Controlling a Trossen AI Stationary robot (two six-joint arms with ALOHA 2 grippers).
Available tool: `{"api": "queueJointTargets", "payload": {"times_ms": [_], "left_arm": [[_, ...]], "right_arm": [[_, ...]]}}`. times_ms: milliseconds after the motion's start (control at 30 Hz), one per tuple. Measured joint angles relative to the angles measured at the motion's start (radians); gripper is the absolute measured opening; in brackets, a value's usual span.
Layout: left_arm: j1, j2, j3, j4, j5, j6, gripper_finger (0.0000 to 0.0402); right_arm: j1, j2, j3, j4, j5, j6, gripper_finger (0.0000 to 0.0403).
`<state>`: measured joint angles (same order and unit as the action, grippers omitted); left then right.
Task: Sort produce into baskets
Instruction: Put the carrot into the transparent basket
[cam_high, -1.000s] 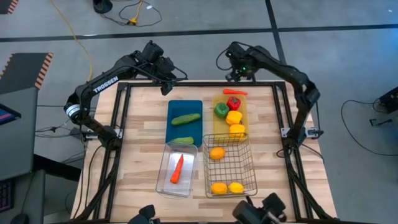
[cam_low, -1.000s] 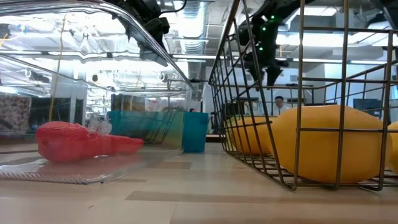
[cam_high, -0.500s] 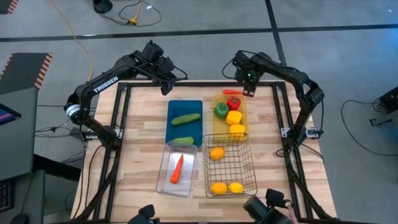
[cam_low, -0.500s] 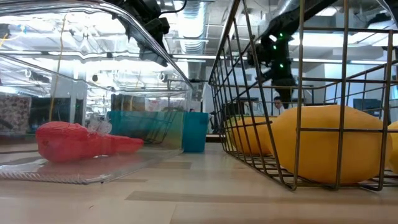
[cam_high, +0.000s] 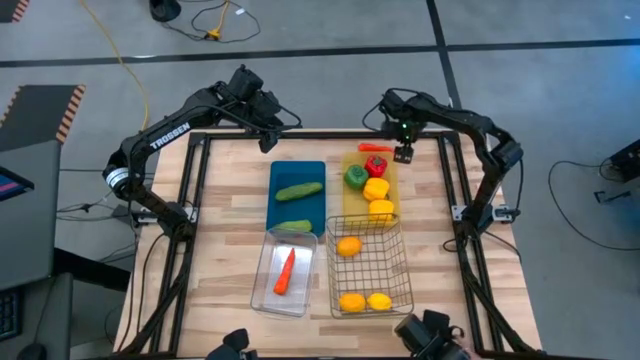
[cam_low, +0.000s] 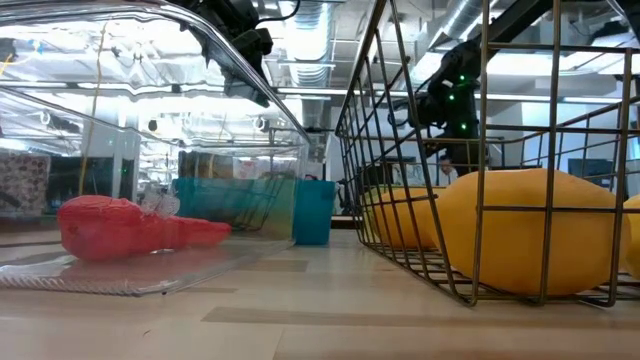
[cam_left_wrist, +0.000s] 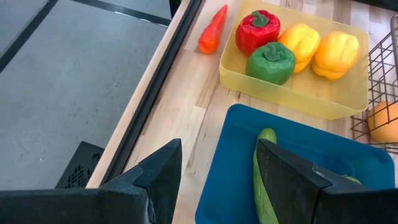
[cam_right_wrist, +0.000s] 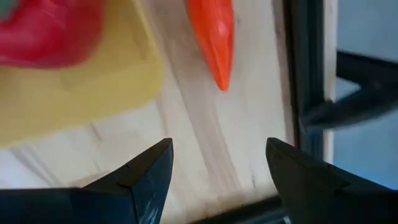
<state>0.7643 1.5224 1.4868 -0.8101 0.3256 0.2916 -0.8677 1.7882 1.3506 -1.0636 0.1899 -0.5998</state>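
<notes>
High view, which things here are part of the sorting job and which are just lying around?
Part of the job:
- blue tray with cucumbers
- yellow tray with peppers
- clear bin with a carrot
- wire basket with oranges and a lemon
- loose carrot on the table
- right gripper, open by that carrot
- left gripper, open

Lying about:
- yellow cable on the floor

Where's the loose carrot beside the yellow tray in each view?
High: carrot on bare table at the far edge, just beyond the yellow tray.
Low: not visible.
Left wrist: carrot beside the tray's red-pepper corner.
Right wrist: carrot ahead, beside the tray.
Landmark: yellow tray.
</notes>
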Motion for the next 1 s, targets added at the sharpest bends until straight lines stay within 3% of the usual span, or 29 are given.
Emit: {"api": "queueJointTargets", "payload": {"times_ms": [133,500,667,1000], "left_arm": [[0.0,0.0,0.0,0.0,0.0,-0.009,0.0194],[0.0,0.0,0.0,0.0,-0.004,-0.019,0.0194],[0.0,0.0,0.0,0.0,-0.017,-0.026,0.0194],[0.0,0.0,0.0,0.0,-0.037,-0.027,0.0194]], "right_arm": [[0.001,0.0,0.0,0.025,-0.067,-0.028,0.0286],[-0.023,0.0,0.0,0.107,-0.083,-0.263,0.0286],[-0.065,0.0,0.0,0.108,-0.063,-0.261,0.0286],[-0.062,0.01,0.002,0.14,-0.169,-0.257,0.0286]]}}
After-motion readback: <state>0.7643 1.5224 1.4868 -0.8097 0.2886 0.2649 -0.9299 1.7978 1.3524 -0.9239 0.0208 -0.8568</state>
